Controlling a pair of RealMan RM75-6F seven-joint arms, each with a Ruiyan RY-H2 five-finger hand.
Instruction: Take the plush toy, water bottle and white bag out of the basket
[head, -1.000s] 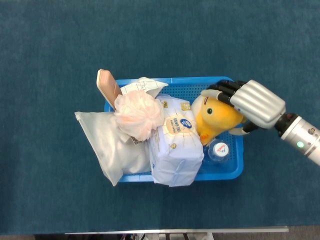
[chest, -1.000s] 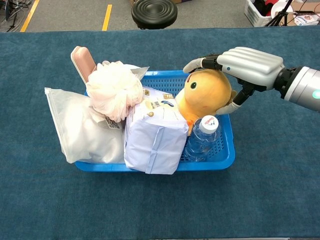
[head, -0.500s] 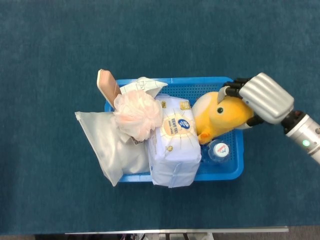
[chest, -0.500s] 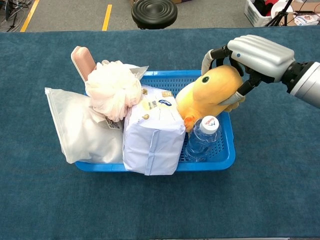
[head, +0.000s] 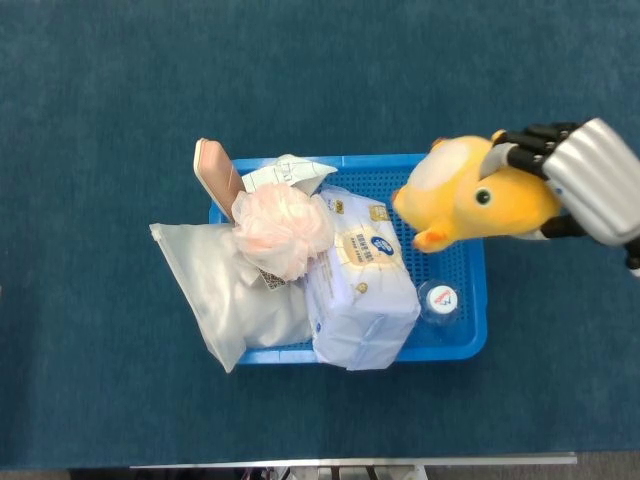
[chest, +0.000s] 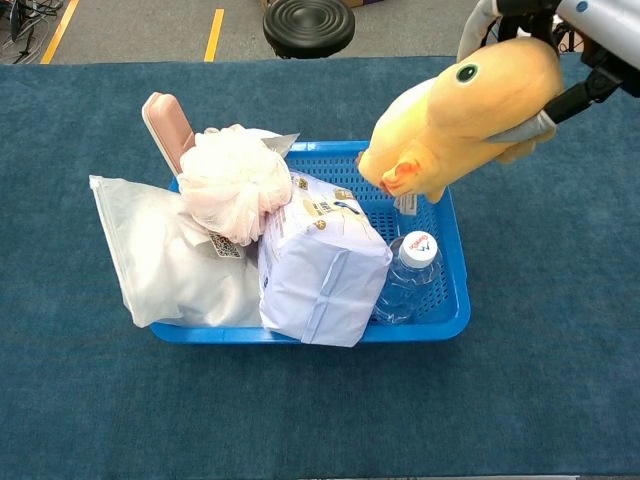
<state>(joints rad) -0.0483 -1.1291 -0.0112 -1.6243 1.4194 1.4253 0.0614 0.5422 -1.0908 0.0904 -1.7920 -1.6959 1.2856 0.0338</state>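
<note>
- The right hand (head: 585, 180), silver-backed with dark fingers, is grasping the yellow-orange plush toy (head: 480, 200) around its head; the toy is hanging in the air above the basket's 2 o'clock corner, with its rear end pointing toward 9 o'clock in the head view.
- In the chest view the plush toy (chest: 465, 115) is tilting rear-down over the blue perforated plastic basket (chest: 440, 325), touching nothing inside it, while the right hand (chest: 560, 40) is clasping it at the frame's 1 o'clock edge.
- The clear plastic water bottle with a white cap (head: 438, 300) is standing upright in the basket (head: 470, 345) at its 4 o'clock corner, just beside the pale lavender soft pack with blue print (head: 362, 285).
- The white translucent bag (head: 215, 290) is leaning over the basket's 9 o'clock wall, with part of it lying on the dark blue tablecloth (head: 100, 120).
- A peach mesh bath pouf (head: 282, 230) is sitting on top of the bag and touching the soft pack.
- A pink flat oblong object (head: 217, 175) is sticking up at the basket's 11 o'clock corner, next to some crumpled white packaging (head: 290, 175).
- The left hand is showing in neither view.
</note>
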